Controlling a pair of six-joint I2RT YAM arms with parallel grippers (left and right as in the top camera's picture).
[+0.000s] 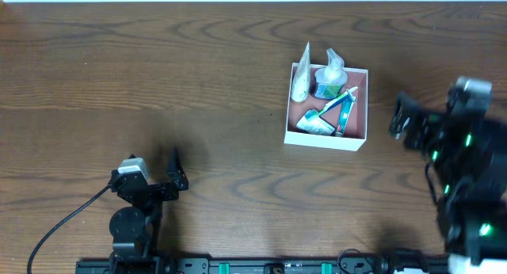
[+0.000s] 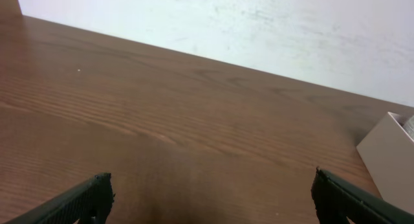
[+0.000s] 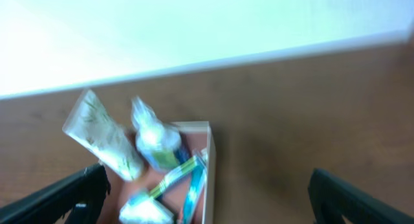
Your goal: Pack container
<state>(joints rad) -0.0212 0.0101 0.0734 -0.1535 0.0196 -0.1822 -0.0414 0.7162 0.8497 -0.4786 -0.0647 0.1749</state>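
- Your container (image 1: 325, 139) is sitting on the counter (image 1: 158, 76), right of centre in the overhead view. Its white walls are framing a pink-brown floor.
- A pale tube (image 1: 301, 80) is leaning over the container's far-left corner, with its crimped end poking above the rim.
- A small pump bottle (image 1: 329, 76) is standing just beside the tube, against the far wall.
- A teal-and-white tube (image 1: 342, 112) is lying diagonally across the floor, and a small packet (image 1: 315, 125) is resting near the front-left corner, touching it.
- Your left gripper (image 1: 177, 171) is hanging released and empty, well apart from the container on its right. In the left wrist view both fingers (image 2: 84, 201) are showing at opposite bottom corners, with bare wood between them and a container wall (image 2: 388, 153) peeking in at the right edge.
- Your right gripper (image 1: 398, 118) is hovering just to the right of the container and is looking blurred from overhead.
- In the right wrist view, that gripper (image 3: 207, 185) is standing wide open with nothing between its fingers (image 3: 65, 198). It is looking down on the container (image 3: 208, 179) and its contents, though the picture is soft.
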